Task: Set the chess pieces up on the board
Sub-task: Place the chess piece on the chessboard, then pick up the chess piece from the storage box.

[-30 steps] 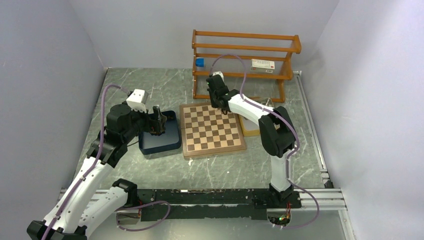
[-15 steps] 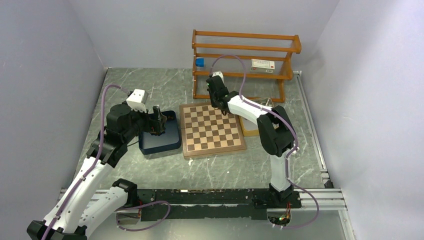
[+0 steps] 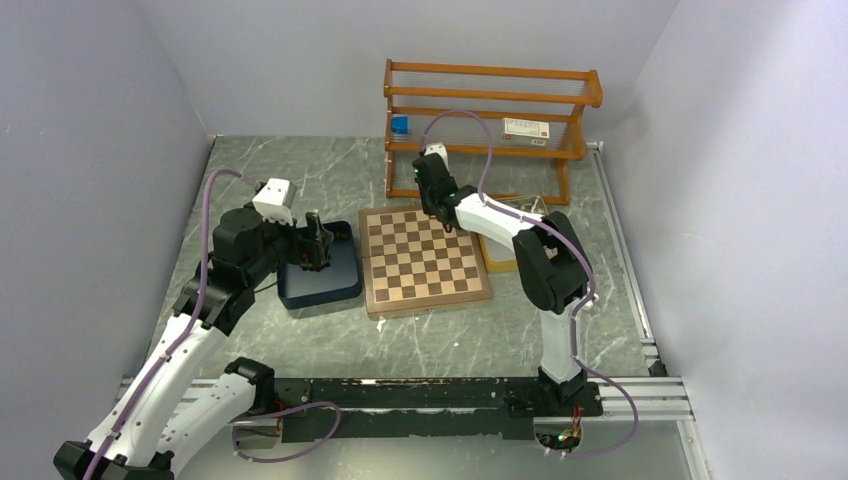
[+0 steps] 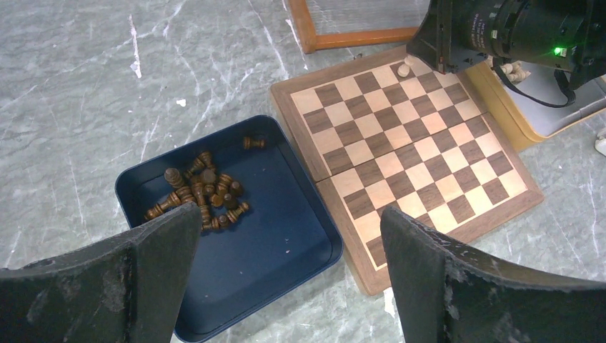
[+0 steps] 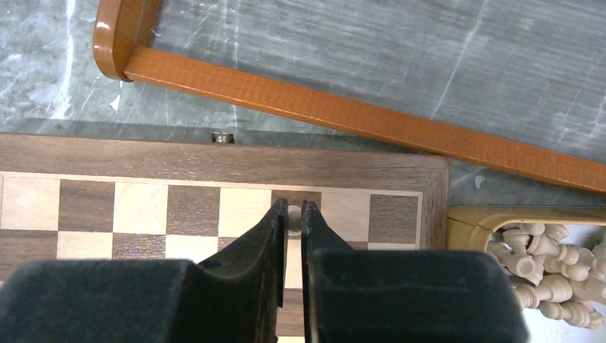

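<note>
Marbled green worktop (image 3: 300,170) from above: the board (image 3: 425,258) lies midway, nearer the far edge, with my left tool (image 3: 316,248) over the blue tray (image 3: 320,293) on its left-edge side. Left wrist: fingers (image 4: 143,271) spread wide, dark pieces (image 4: 200,193) heaped in the tray. Right wrist: my right tool (image 5: 294,209) pinches narrow on a cream piece (image 5: 294,213) in the board's far row.

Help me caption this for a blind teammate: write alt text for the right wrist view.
The right gripper is closed on a pale chess piece over the far row of the chessboard, near its right corner. Beyond the chessboard runs an orange wooden rack rail on the marble table; at right, a tan tray holds more cream pieces.
</note>
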Controlling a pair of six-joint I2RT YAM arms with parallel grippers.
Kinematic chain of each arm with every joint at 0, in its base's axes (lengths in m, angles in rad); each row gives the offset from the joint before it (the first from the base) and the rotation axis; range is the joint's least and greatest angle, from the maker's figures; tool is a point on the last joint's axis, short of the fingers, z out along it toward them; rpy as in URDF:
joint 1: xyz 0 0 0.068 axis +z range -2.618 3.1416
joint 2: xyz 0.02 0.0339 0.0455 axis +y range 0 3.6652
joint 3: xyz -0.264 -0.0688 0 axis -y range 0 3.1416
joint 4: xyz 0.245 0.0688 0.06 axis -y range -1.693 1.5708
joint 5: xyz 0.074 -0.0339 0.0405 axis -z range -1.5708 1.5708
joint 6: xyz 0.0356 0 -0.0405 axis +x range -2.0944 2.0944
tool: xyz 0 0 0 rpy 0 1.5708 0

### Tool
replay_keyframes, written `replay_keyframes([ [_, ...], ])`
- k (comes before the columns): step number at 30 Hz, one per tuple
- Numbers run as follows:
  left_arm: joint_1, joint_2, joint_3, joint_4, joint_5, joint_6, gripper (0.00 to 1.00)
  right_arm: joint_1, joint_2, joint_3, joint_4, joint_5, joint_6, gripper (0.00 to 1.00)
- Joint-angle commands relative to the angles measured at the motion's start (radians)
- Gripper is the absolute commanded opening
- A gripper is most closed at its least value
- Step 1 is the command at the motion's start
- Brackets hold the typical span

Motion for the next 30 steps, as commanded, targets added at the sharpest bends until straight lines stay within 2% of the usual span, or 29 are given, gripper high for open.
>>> replay_keyframes([
  [1, -0.005, -0.009, -0.002, 0.007, -0.006, 0.013, 1.00, 0.002, -0.010, -0.024, 0.006, 0.012, 0.006, 0.15],
  [13, -0.005, -0.010, -0.002, 0.007, -0.005, 0.014, 1.00, -0.003, -0.082, 0.014, -0.020, -0.033, 0.030, 0.48],
  [20, -0.005, -0.011, -0.006, 0.007, -0.008, 0.013, 1.00, -0.035, -0.194, -0.017, -0.052, -0.050, 0.041, 0.65],
  [25, -0.005, -0.007, -0.008, 0.013, -0.002, 0.012, 1.00, -0.084, -0.298, -0.078, -0.070, -0.021, 0.016, 0.66],
  [30, -0.005, -0.008, -0.009, 0.015, 0.003, 0.014, 1.00, -0.164, -0.360, -0.165, -0.068, 0.007, -0.009, 0.47],
])
